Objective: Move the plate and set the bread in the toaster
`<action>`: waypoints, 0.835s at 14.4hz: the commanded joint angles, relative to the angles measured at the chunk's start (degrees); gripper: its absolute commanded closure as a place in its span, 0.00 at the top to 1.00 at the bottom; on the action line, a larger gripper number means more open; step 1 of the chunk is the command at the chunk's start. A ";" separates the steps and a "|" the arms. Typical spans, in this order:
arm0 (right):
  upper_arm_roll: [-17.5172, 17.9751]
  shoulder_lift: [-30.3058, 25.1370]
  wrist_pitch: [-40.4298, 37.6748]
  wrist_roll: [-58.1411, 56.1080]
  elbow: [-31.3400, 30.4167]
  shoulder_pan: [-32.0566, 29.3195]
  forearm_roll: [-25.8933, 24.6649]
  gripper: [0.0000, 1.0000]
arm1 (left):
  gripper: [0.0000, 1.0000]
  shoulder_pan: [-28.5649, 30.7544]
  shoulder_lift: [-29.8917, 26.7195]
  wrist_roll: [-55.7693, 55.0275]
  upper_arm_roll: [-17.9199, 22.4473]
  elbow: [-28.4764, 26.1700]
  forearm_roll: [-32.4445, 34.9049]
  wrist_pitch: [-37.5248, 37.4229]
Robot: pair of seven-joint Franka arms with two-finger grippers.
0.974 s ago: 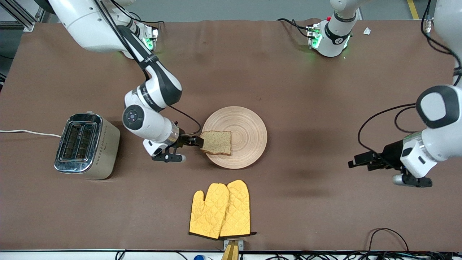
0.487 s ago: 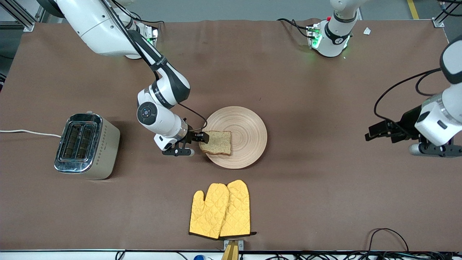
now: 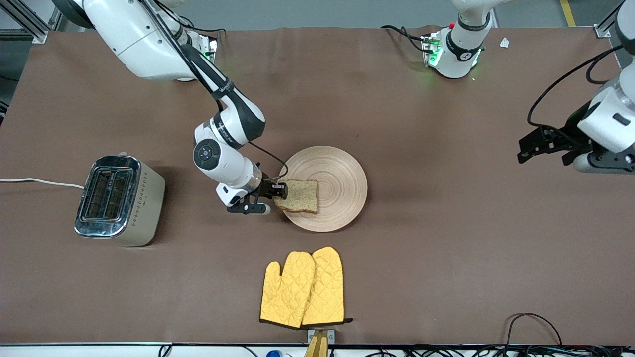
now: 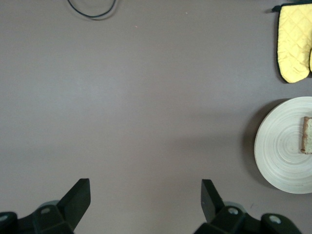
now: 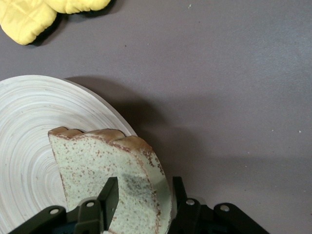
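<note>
The pale wooden plate (image 3: 342,168) lies mid-table with the brown speckled bread (image 3: 300,196) on its edge toward the right arm's end. My right gripper (image 3: 281,191) is low at that edge, open, its fingers (image 5: 109,195) straddling the bread's crust side (image 5: 97,161) over the plate's rim (image 5: 24,126). The chrome-topped toaster (image 3: 116,198) stands at the right arm's end, slots up. My left gripper (image 3: 528,148) is open and empty over bare table at the left arm's end; its wrist view (image 4: 145,187) shows the plate (image 4: 282,151) and bread (image 4: 306,135) at a distance.
A pair of yellow oven mitts (image 3: 303,287) lies nearer to the front camera than the plate. The toaster's white cord (image 3: 39,182) runs off the right arm's end of the table. A mitt also shows in the left wrist view (image 4: 292,39).
My right gripper has moved in toward the plate until its fingers straddle the bread's edge. My left arm has lifted and drawn away toward its own end. Bread and plate have not moved.
</note>
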 commanded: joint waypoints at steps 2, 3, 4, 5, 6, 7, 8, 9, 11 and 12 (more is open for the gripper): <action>0.32 -0.65 0.98 0.46 -1.18 -0.06 0.79 0.29 | 1.00 -9.03 -4.19 0.54 9.33 -1.57 0.35 -2.97; 0.23 -0.65 0.81 0.46 -1.18 -0.06 0.79 0.23 | 1.00 -12.11 -4.55 0.54 12.41 -1.39 0.18 -4.89; 0.23 -0.65 0.81 0.37 -1.18 -0.06 0.70 0.16 | 1.00 -14.06 -4.99 0.54 14.53 -1.30 0.18 -6.39; 0.23 -0.73 0.37 0.28 -1.10 -0.15 0.70 0.09 | 1.00 -15.38 -5.25 0.63 15.94 -1.30 0.18 -7.36; 0.23 -0.73 0.19 0.28 -1.10 -0.32 0.70 0.03 | 1.00 -15.66 -5.78 0.63 16.39 -1.48 0.18 -8.50; 0.23 -0.82 0.19 0.19 -1.10 -0.41 0.62 0.01 | 1.00 -15.66 -6.22 0.72 16.40 -1.57 0.18 -9.65; 0.23 -1.00 0.19 0.11 -1.10 -0.33 0.61 0.00 | 1.00 -15.75 -6.57 0.63 16.22 -1.57 0.26 -11.31; 0.23 -1.09 0.19 0.10 -1.01 -0.32 0.61 0.00 | 1.00 -15.75 -6.92 0.54 15.96 -1.57 0.26 -11.76; 0.23 -1.70 -0.16 -0.07 -0.92 -0.32 0.35 0.00 | 1.00 -15.49 -7.80 -0.51 14.29 -1.92 0.26 -12.29; 0.23 -2.57 -1.90 -0.07 -0.66 -0.32 0.26 0.00 | 1.00 -15.57 -7.81 -0.51 14.11 -1.92 0.26 -12.47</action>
